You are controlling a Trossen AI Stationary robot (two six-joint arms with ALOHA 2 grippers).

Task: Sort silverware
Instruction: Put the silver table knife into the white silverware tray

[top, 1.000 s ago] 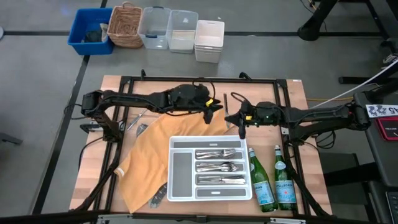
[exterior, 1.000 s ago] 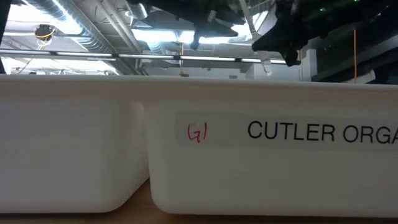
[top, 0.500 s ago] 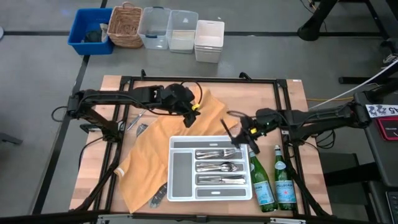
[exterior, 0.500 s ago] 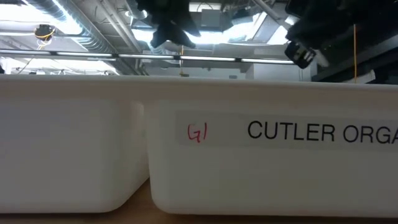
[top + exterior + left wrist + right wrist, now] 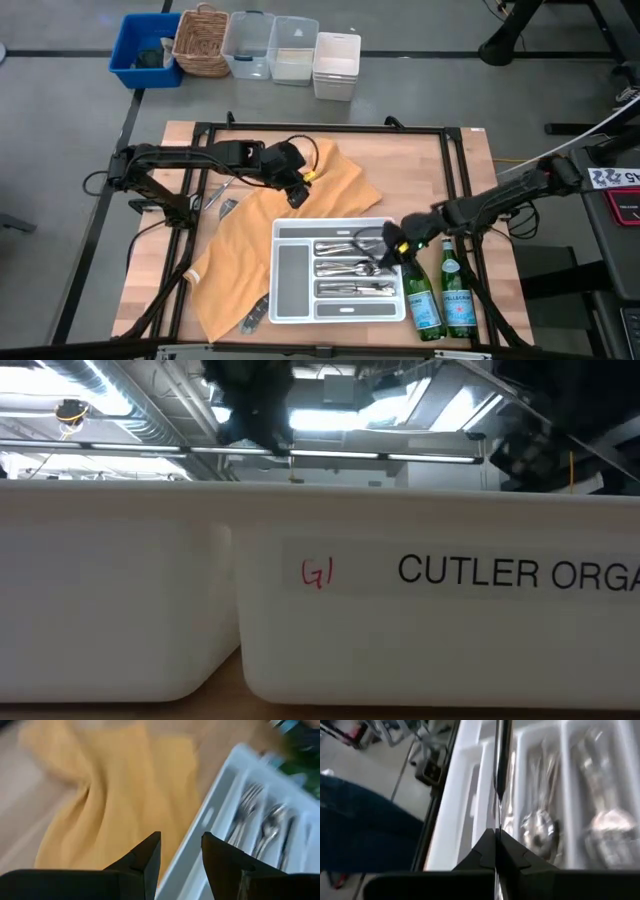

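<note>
The white tray (image 5: 338, 270) sat near the front edge of the tabletop (image 5: 420, 165), resting partly on a yellow cloth (image 5: 250, 240) that spread out from under the tray's left side and toward the back. Most of the silverware (image 5: 350, 268) lay in the tray's three long slots, while the wide slot on its left and the narrow slot along its back rim showed bare grey lining. A few more pieces (image 5: 220, 195) lay on the wood beyond the cloth's left edge, and another (image 5: 252, 317) lay at the tray's front left corner.

The right hand (image 5: 392, 255) hung over the tray's right end, its fingers pinched shut on a thin piece of silverware (image 5: 501, 755) that pointed out over the slots. Two green bottles (image 5: 440, 290) stood just beside the tray's right wall, close under that arm, leaving little room on that side.

The left hand (image 5: 297, 193) hovered above the cloth, just behind the tray's back left corner, with its fingers (image 5: 145, 857) spread apart and nothing between them. Behind the tray, toward the back right, the wood lay open.
</note>
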